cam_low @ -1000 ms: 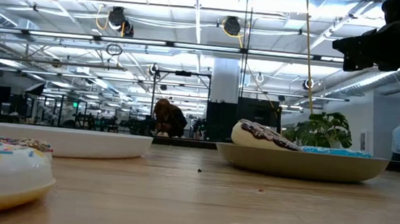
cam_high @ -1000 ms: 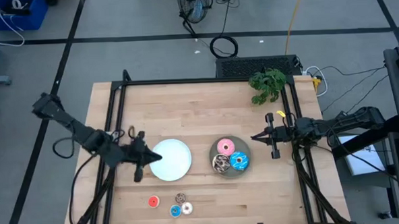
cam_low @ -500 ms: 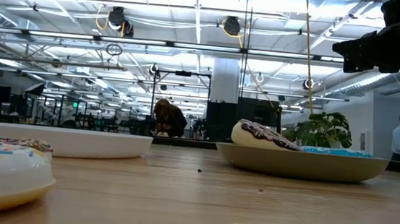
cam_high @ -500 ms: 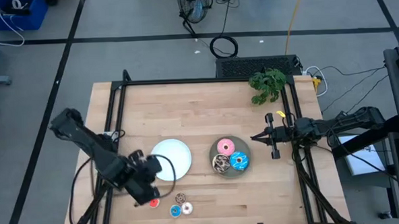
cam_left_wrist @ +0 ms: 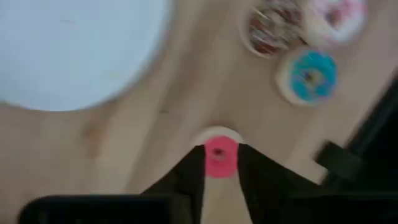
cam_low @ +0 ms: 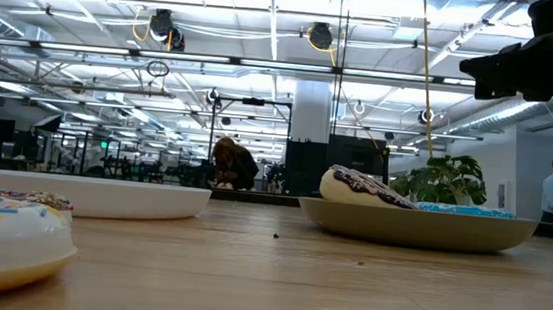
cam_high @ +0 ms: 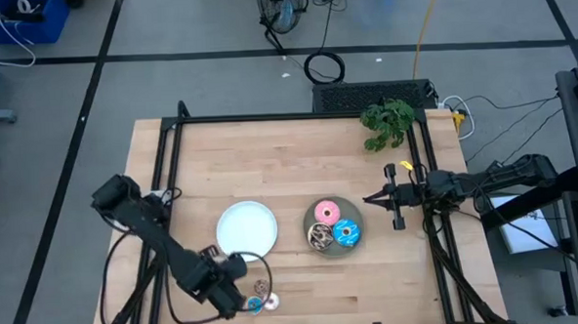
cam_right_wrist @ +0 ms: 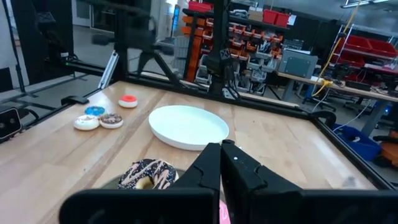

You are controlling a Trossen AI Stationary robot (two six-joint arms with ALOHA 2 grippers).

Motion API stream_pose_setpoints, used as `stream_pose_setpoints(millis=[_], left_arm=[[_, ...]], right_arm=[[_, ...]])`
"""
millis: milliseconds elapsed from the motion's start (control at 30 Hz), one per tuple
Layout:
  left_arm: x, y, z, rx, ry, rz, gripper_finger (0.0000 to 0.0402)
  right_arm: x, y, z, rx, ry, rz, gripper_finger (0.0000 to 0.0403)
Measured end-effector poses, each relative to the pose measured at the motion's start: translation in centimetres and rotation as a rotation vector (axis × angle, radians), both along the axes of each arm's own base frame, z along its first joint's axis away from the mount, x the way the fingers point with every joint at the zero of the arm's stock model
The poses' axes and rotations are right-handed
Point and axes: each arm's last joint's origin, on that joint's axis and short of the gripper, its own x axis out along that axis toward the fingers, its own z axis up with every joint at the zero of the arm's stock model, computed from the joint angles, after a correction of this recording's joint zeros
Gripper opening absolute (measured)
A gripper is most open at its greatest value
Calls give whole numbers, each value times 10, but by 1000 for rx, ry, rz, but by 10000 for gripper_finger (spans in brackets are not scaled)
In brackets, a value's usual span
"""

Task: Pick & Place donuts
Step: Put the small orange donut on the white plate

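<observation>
The left gripper (cam_left_wrist: 221,180) hangs low over the table's near edge, its fingers parted above the small red donut (cam_left_wrist: 220,156), which lies on the wood below the tips, not touched. Just beyond lie three more small donuts (cam_left_wrist: 308,74). The right gripper (cam_high: 369,200), clenched empty, waits beside the grey plate (cam_high: 311,223).

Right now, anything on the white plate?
No. In the high view the white plate is bare; three donuts sit on the grey plate.
</observation>
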Motion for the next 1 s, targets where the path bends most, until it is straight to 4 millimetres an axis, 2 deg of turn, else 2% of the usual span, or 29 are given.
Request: stream_pose_setpoints(millis=[133,267,567,833,1000], left_arm=[[0,-18,-20,-12,19,-47,154],[-3,-24,-31,-7,76,-46,180],[-11,-18,-31,116,88,-47,186],[-17,-23,-46,75,72,-68,186],[-26,-18,-57,106,113,-38,186]], right_arm=[[0,0,0,1,-5,0,0],[0,0,4,7,-44,0,0],[0,0,8,-13,-82,1,0],[0,0,10,-22,-102,0,0],[0,0,10,-15,-107,0,0]])
